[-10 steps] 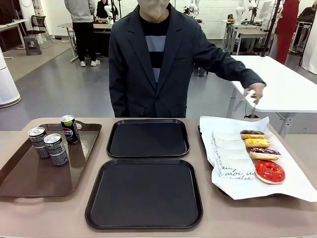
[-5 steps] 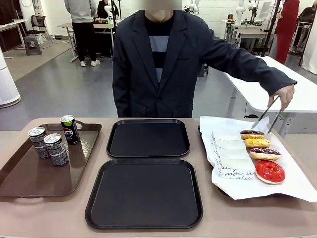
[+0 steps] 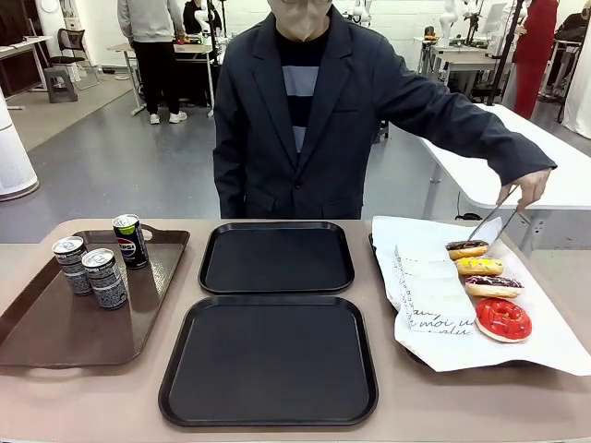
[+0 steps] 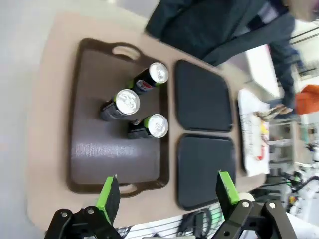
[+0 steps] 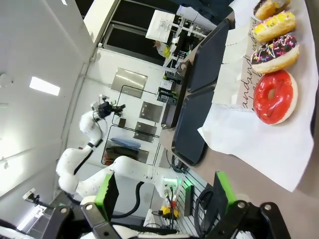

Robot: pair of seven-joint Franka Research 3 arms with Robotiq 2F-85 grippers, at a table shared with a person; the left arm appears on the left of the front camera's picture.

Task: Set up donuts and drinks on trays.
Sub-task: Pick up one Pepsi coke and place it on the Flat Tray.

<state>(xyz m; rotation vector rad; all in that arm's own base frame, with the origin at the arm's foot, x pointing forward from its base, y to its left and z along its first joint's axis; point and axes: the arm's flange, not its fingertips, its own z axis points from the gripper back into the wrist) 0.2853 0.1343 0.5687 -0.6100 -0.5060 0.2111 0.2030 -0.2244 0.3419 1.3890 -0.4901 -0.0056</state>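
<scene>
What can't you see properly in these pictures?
- Front view: print on the black-and-white cans, too small.
- Front view: what the white paper covers.
- Left wrist view: the donuts, tiny and blurred.
- Right wrist view: farthest donut, cut by top edge.

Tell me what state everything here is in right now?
Near tray, empty.
Far tray, empty.
Cans, three upright on brown tray.
Donuts, four in a row on white paper.
Tongs, in person's hand, tips at far donut.
Left gripper, open, holding nothing.
Right gripper, open, holding nothing.
</scene>
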